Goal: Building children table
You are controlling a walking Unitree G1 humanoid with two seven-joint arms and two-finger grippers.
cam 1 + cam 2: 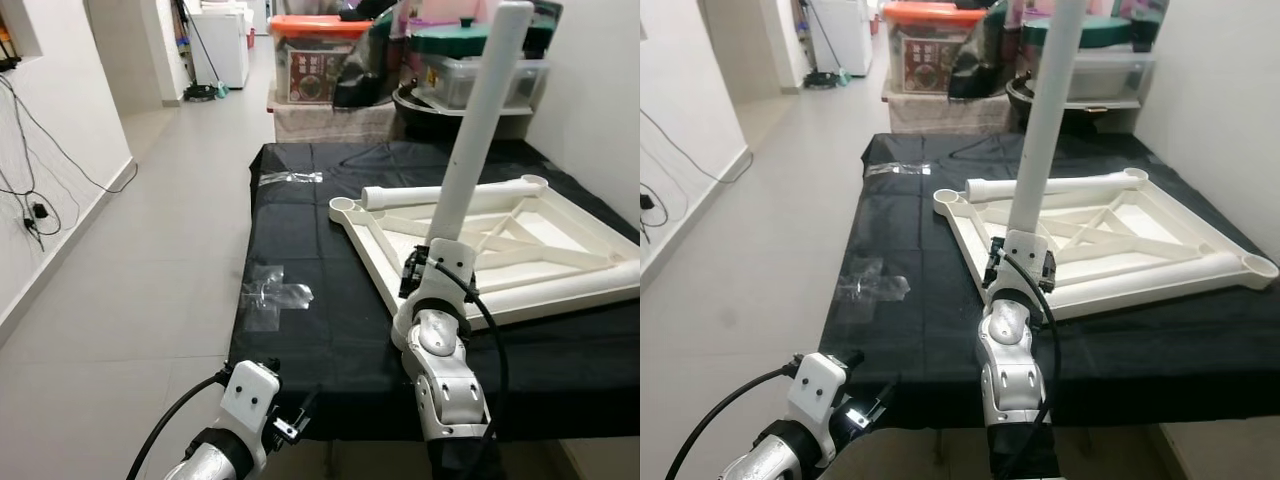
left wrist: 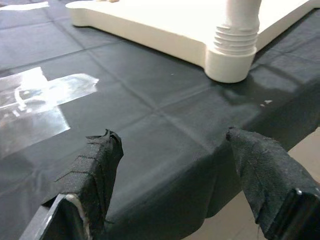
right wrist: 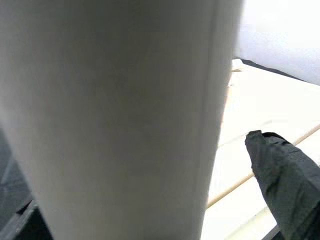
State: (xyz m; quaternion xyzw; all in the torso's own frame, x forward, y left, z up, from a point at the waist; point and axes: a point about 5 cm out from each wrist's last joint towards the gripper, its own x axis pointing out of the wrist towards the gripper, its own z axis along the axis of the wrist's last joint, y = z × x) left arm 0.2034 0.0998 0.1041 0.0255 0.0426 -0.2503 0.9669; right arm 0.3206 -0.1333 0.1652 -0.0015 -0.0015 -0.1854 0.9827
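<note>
The white plastic children's table top (image 1: 520, 255) lies upside down on a table covered in black cloth (image 1: 330, 330), toward the robot's right side, its ribbed underside facing up with diagonal cross braces. Its corners carry round sockets. One long white cylindrical table leg (image 1: 478, 125) stands in the near corner socket, long axis close to vertical, leaning slightly to the robot's right at the top; its threaded base shows at the socket in the left wrist view (image 2: 235, 42). A second white tubular leg (image 1: 440, 195) lies flat along the far edge of the top, long axis running left to right.

The right gripper (image 1: 432, 262) is at the lower part of the standing leg, its fingers open around it; one black padded finger (image 3: 285, 180) shows beside the leg surface.

The left gripper (image 2: 172, 165) hangs at the near edge of the cloth, fingers spread apart and holding nothing.

Patches of clear tape (image 1: 275, 290) lie on the cloth.
</note>
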